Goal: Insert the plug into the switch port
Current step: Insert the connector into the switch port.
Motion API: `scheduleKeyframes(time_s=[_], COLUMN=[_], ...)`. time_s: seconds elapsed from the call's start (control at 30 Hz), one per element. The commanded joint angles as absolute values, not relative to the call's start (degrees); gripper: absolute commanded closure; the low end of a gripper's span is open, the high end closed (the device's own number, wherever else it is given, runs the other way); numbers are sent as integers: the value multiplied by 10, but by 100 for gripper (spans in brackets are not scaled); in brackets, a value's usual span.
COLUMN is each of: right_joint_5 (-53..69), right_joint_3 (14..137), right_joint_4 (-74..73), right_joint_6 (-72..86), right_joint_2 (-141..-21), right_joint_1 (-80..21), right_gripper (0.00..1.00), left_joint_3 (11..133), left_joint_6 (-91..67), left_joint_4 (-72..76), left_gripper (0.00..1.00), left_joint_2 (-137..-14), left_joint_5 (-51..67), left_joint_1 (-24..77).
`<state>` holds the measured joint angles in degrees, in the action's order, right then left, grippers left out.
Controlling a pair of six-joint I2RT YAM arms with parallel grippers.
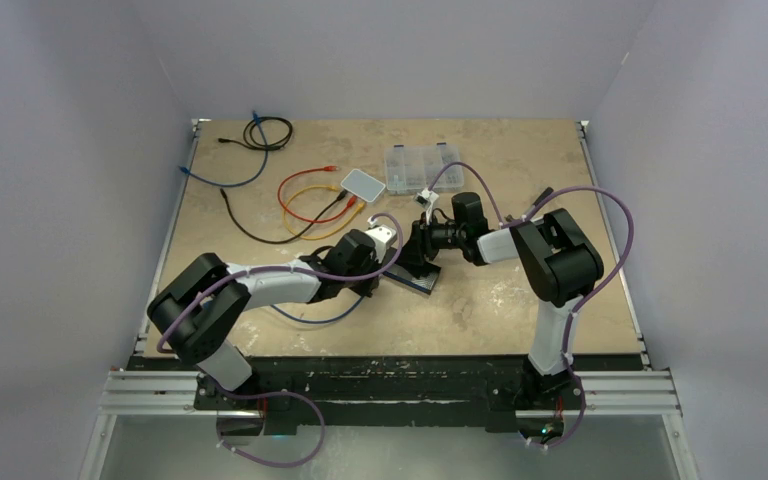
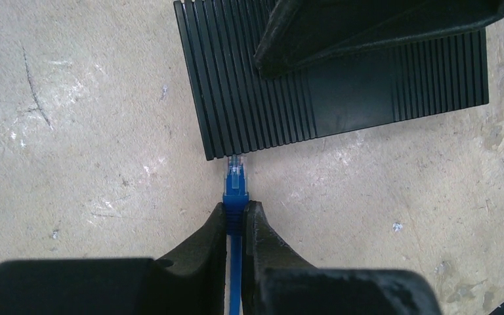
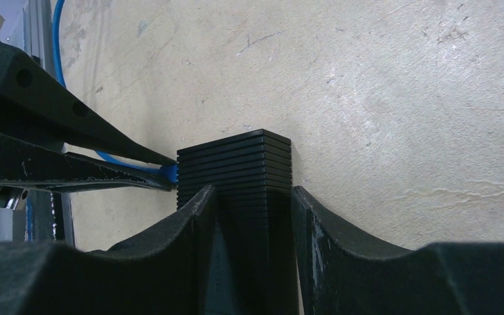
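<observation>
My left gripper (image 2: 235, 220) is pinched tight on the blue plug (image 2: 235, 182), whose clear tip sits right at the edge of the black switch (image 2: 269, 111); the right gripper (image 3: 252, 200) clamps that switch on the table. I can't see the ports, so pushing against ribbed casing could twist the plug or shove the switch. Loose cables (image 1: 305, 200), a white box (image 1: 364, 183) and a clear case (image 1: 420, 168) lie well apart, blocking nothing.

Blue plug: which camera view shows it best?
Left wrist: the blue plug is centred, clamped in the left end effector, tip at the black switch. Right wrist shows only a blue sliver; top external hides it.
</observation>
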<state>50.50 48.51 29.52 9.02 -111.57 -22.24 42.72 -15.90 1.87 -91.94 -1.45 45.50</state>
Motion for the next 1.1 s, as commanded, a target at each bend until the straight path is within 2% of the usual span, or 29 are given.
scheduleKeyframes(time_s=[0.0,0.37,1.07], right_joint_5=[483,468,464], right_joint_3=[471,465,464], right_joint_4=[255,261,266], right_joint_6=[79,85,94], right_joint_2=[-1101,-1092,-1094], right_joint_1=[-227,-228,-228], right_gripper=[53,53,53], left_joint_3=[418,424,460], left_joint_6=[-145,-149,-147], left_joint_4=[15,6,5], left_gripper=[100,100,100], left_joint_2=[-895,-854,-915], left_joint_5=[12,6,2], left_joint_1=[456,456,461])
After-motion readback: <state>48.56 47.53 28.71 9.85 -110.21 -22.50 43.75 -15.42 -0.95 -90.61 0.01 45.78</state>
